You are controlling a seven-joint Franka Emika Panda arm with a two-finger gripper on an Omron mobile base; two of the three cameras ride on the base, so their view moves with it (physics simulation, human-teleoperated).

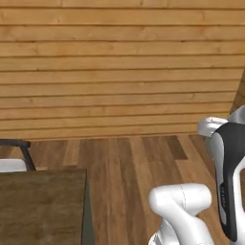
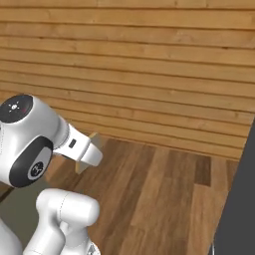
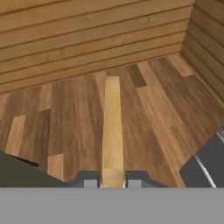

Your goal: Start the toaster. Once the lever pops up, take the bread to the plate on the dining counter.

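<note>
Currently the hand is clamped on the bread, one slice, seen edge-on in the hand view as a thin pale tan strip running straight out from between the two fingertips, over plank floor with the wood-slat wall beyond. In the right base view a small tan corner of the slice pokes out past the white wrist, so it's carried in the air, touching nothing but the fingers. Handling, my read: toast is light and stiff but brittle, crumbly at the edge, a bit slippery on dry crust; grip is across the flat faces near one edge, leaving most of the slice cantilevered ahead of the hand. That's fine for a light thing, but hard squeeze could snap it and a fast swing could let it pivot or slide out. Better kept edge-up or eased flat only just above the target. Count: one bread slice, one hand, two fingertips visible. One dark wood-grain slab, likely the dining counter, sits low and well off to the hand's left in the left base view; no plate on the part I can see. A dark chair back stands just behind that counter. A dark panel lies to the hand's lower right; can't tell what it is.
</note>
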